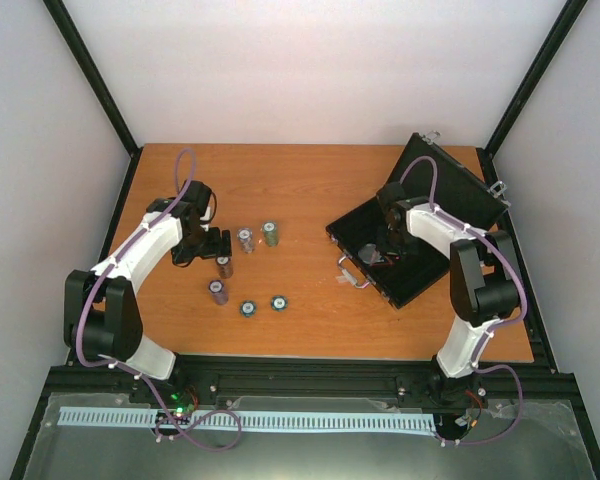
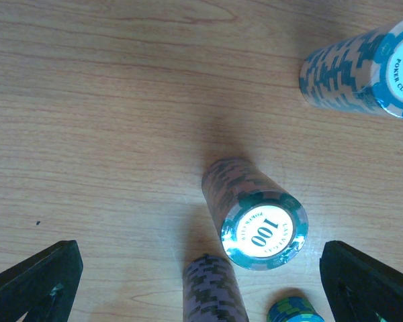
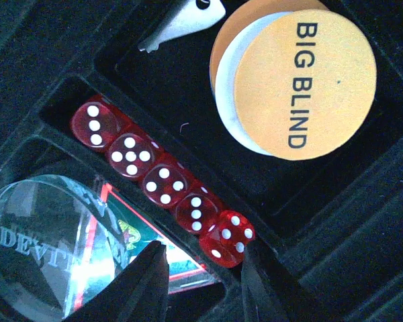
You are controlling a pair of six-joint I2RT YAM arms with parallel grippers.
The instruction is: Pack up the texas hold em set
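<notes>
- Packing stands partway: dice (image 3: 162, 184) and discs (image 3: 302, 84) lie in your open case (image 1: 462, 185).
- Chip stacks (image 1: 244, 239) wait on the desk (image 1: 310, 190) beneath the released left pincer (image 2: 201, 275).
- Right pincer (image 3: 201, 268) straddles the last die (image 3: 227, 236); you cannot tell whether it grips.

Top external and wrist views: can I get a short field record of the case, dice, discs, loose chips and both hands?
case: open, right side of the table, lid tilted back
dice: five red, in a row in one case slot
BIG BLIND disc: in the neighbouring compartment, atop other discs
chip stacks: four upright on the table, two low piles nearby
left hand: open, fingers either side of the 100 stack
right hand: inside the case, jaws slightly apart around the end die; grip unclear
</notes>
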